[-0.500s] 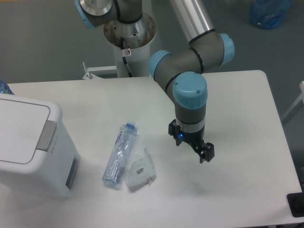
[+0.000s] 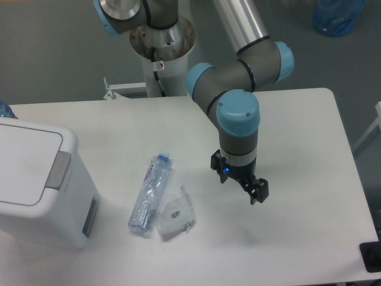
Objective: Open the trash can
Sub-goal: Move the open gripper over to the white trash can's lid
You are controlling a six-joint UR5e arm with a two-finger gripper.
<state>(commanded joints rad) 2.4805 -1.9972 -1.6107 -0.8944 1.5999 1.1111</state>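
Here my tool (image 2: 241,182) hangs over the middle of the white desk (image 2: 297,125), pointing down from the blue-capped wrist, with nothing in its grip. From this angle I see two dark prongs below the wrist, one at the left by a small blue light and one lower at the right, but I cannot tell how wide the jaws stand.

The trash can (image 2: 37,187) sits at the left edge of the desk, well apart from my tool. It is a white boxy bin with rounded corners; its lid lies flat and closed, the grey push tab (image 2: 58,170) sits at the rim on the side facing me, and a grey panel (image 2: 89,215) shows on the wall below it.

Between the bin and my tool lies a clear plastic bottle (image 2: 150,193) on its side, its cap end pointing away toward the back of the desk. Just beside it, to its right and touching or nearly touching, lies a crumpled piece of clear plastic packaging (image 2: 176,214). Beyond the far edge of the desk stands my base column (image 2: 162,44) on the grey floor.
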